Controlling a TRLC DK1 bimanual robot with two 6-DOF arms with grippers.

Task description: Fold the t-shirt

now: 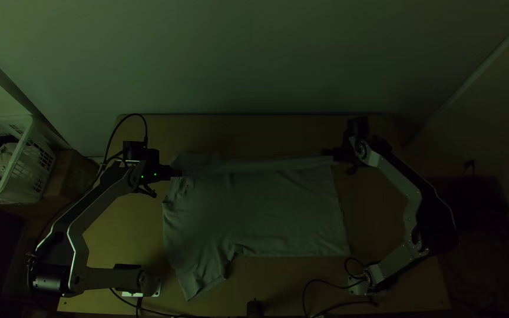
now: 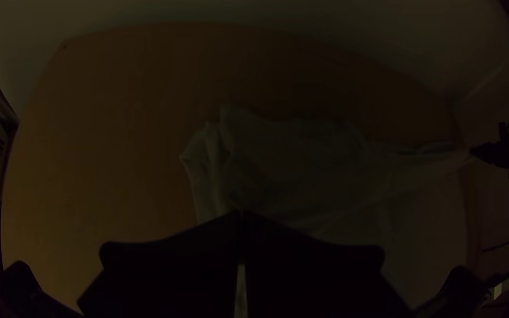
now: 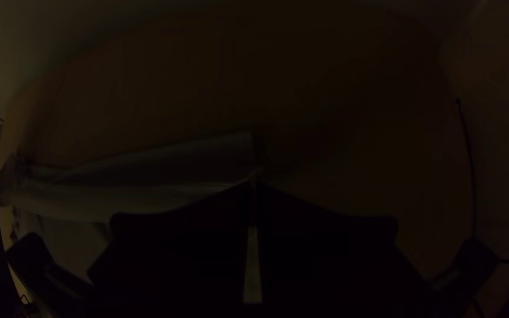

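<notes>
the shirt lies on the middle of the table, its long axis running left to right in the top view, with the hem towards the right and the shoulder end towards the left. one sleeve points to the near edge, angled a little left. the body is mostly spread, and its far side is drawn into a long band between the grippers.

the left arm bends outward at its elbow and comes back in, its gripper pointing right; the right arm mirrors it, pointing left. the left gripper has its fingers together, clamped on the far side near the shoulder end; the right gripper is pinched on the far corner at the hem end.

counted up: one shirt, two arms, two grippers, and one white basket at the far left holding cloth.
</notes>
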